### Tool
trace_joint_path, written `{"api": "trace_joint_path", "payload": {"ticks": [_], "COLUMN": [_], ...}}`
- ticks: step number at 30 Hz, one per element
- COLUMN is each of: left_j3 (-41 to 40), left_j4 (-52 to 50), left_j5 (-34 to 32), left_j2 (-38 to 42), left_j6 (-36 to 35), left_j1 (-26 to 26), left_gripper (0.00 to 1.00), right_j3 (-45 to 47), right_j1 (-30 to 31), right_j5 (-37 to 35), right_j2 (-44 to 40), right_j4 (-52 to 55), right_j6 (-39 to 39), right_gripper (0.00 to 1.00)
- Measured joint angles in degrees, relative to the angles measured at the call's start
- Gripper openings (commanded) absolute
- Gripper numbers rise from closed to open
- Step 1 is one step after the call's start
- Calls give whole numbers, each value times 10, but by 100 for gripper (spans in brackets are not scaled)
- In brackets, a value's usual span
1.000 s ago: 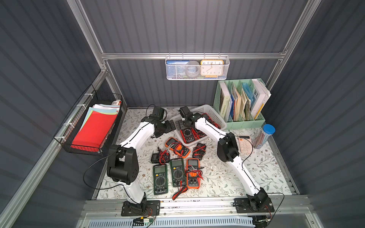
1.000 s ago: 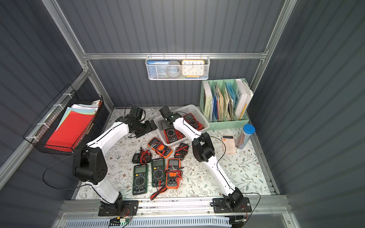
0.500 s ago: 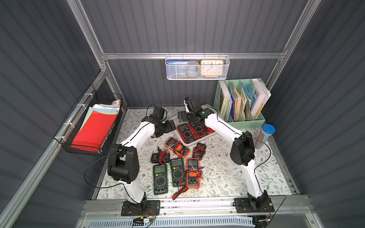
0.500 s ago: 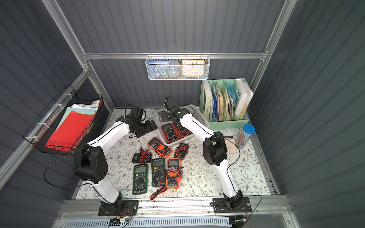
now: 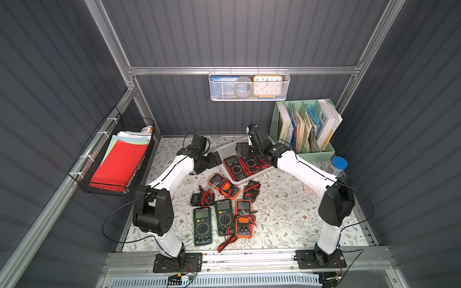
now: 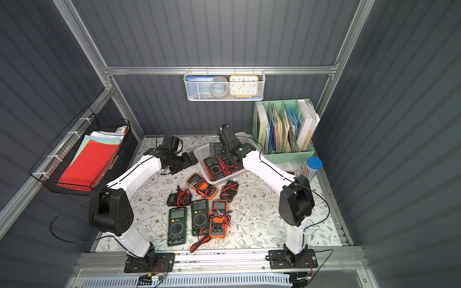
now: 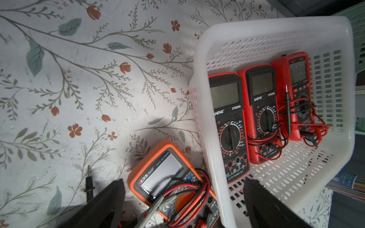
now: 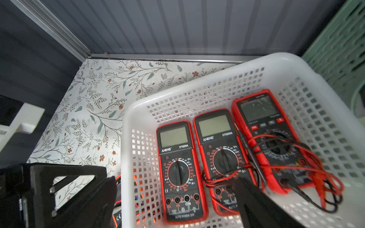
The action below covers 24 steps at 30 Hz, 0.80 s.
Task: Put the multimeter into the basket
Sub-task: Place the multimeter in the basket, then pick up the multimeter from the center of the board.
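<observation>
Looking down, you see three slab-shaped red multimeters (image 7: 229,122) lying flat, side by side, in the white perforated plastic basket (image 7: 276,25). A round-cornered orange multimeter (image 7: 162,173) lies on the floral cloth (image 7: 79,79) just beside the basket's wall. The left gripper (image 7: 182,180) and right gripper (image 8: 174,178) are both spread, holding nothing.

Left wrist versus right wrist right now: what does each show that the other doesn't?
Only the left wrist view: the orange multimeter with its VICTOR label readable, on the cloth beside the basket, plus a loose black probe. Only the right wrist view: the ribbed back wall and the metal rail at its foot. Both: the white basket holding three red multimeters side by side, leads draped over two.
</observation>
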State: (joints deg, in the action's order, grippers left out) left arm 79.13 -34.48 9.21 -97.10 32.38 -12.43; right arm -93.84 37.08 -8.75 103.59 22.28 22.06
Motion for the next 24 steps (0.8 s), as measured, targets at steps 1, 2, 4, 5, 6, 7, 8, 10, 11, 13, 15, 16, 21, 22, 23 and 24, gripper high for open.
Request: {"api": "trace_joint_path", "payload": {"ticks": [1,2,4,5,6,7,8,10,11,13,15,16,21,22,23,24], "left_j3": [-5,-9,-21,-29,-37,-45,-51,-66,-72,-83,-90,-92,-102,-104,-106,-108], "left_j4": [0,0,0,1,1,0,0,1,0,0,0,0,1,1,2,2], "left_j5": [0,0,2,3,6,8,10,14,15,19,23,24,31,33,35,37], "left_j2": [7,12,26,32,38,44,48,58,62,69,76,80,96,97,98,99], "left_j6": [0,0,0,0,0,0,0,0,0,0,0,0,0,0,0,0], "left_j1": [0,0,0,0,0,0,0,0,0,0,0,0,0,0,0,0], "left_gripper": [99,99,99,99,99,99,99,99,99,99,99,99,99,99,99,99], "right_j3": [23,43,88,106,126,142,156,179,190,217,239,249,284,289,293,297], "right_j1": [2,4,15,24,35,47,61,89,103,133,160,176,243,254,263,271], "right_j5": [-1,-1,-5,-9,-15,-19,-23,-30,-31,-35,-42,-47,-64,-66,-68,-70], "right_j2": [-19,-35,-65,-76,-86,-93,-98,-103,-104,-108,-111,-112,-118,-121,-124,-128], "right_j4": [-5,-7,-14,-14,-14,-10,-4,13,20,33,50,63,110,118,126,132], "right_j6": [8,16,34,43,51,60,68,85,93,116,136,148,205,216,226,236], "right_gripper": [99,99,99,99,99,99,99,99,99,99,99,99,99,99,99,99]}}
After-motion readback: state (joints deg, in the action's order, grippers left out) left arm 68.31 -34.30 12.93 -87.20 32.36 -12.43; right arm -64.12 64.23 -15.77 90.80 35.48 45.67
